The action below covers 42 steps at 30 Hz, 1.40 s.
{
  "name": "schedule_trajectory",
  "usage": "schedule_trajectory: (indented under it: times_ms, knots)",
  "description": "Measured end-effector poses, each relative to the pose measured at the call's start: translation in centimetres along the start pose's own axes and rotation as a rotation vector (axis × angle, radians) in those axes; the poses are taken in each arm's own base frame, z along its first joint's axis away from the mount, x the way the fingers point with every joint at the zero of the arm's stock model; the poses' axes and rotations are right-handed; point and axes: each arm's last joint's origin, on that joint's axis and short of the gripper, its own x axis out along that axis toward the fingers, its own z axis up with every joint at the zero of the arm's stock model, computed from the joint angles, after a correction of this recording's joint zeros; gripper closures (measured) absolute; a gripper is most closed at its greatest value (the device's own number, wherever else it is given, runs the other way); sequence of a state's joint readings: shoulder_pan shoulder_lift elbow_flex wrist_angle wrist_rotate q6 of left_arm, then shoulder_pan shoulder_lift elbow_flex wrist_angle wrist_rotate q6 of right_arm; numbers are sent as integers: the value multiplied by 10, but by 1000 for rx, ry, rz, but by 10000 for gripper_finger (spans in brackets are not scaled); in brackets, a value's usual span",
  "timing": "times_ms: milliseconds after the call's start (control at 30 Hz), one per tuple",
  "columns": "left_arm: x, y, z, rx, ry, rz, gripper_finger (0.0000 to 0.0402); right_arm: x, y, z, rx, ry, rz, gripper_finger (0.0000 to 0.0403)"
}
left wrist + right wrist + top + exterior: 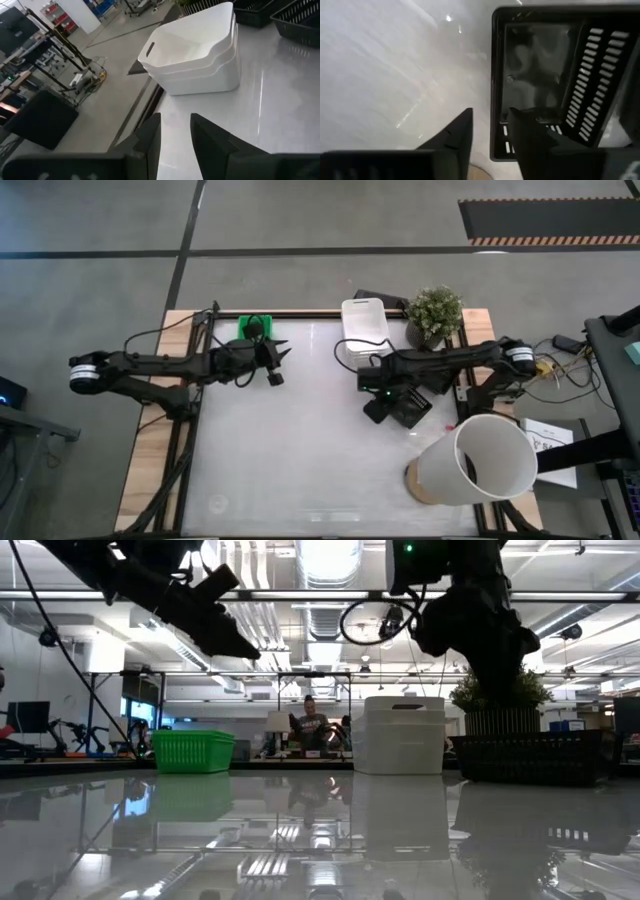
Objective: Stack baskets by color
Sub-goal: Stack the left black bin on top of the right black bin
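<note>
A green basket (255, 327) sits on the table by the far edge. Three white baskets (195, 50) stand nested, one inside another, at the far middle (365, 320). A black basket (545, 75) rests on the table right of centre (530, 755). My right gripper (490, 112) hangs open high above it, pointing down, its fingertips over the basket's rim and apart from it. My left gripper (175, 117) is open with nothing between its fingers, raised left of centre (283, 363) and facing the white baskets.
A potted plant (435, 315) stands at the far right corner behind the black basket. A large white cylinder (480, 465) lies on its side at the near right. The bare glossy table (300, 460) stretches across the middle and near left.
</note>
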<state>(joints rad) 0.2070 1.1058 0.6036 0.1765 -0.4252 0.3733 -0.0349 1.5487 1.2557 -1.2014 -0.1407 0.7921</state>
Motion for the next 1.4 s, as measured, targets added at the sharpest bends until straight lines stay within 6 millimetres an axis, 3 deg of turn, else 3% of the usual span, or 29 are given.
schedule_trajectory:
  times_ms: [233,467,667,1000,1233,1400]
  knots:
    - [-10,3,-3,-11,-24,9,313,17,5,7,32,67,-14,227]
    - [-16,7,-3,-25,-49,18,313,37,9,15,37,112,-67,223]
    - [-16,7,-3,-23,-44,17,313,49,10,20,30,110,-127,262]
    - [-16,6,-3,-24,-43,16,313,53,11,23,39,77,-133,381]
    - [-16,6,-3,-28,-42,16,313,45,14,24,46,73,-129,392]
    - [-16,6,-4,-42,-42,15,313,23,19,22,36,97,-153,393]
